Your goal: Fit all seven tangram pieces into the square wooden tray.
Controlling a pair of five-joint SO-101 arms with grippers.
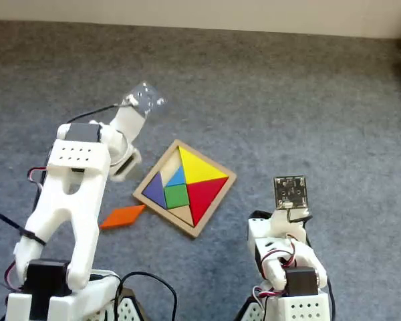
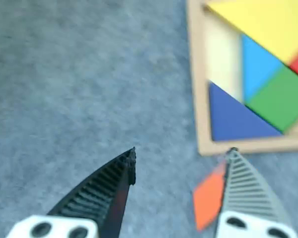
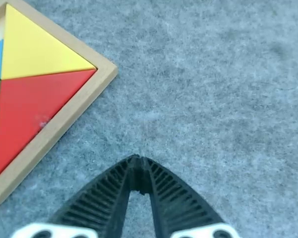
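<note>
The square wooden tray lies turned like a diamond on the grey carpet. It holds yellow and red large triangles, a green square, a small blue triangle, a dark blue triangle and a pale triangle. A bare pale slot shows beside the blue pieces. The orange parallelogram lies on the carpet just outside the tray's left corner. My left gripper is open above the carpet near it, and the orange piece sits partly behind one finger. My right gripper is shut, holds nothing and stays right of the tray.
Grey carpet spreads on every side of the tray. The left arm's white body stands over the carpet left of the orange piece. The right arm sits at the near right. A pale wall strip runs along the far edge.
</note>
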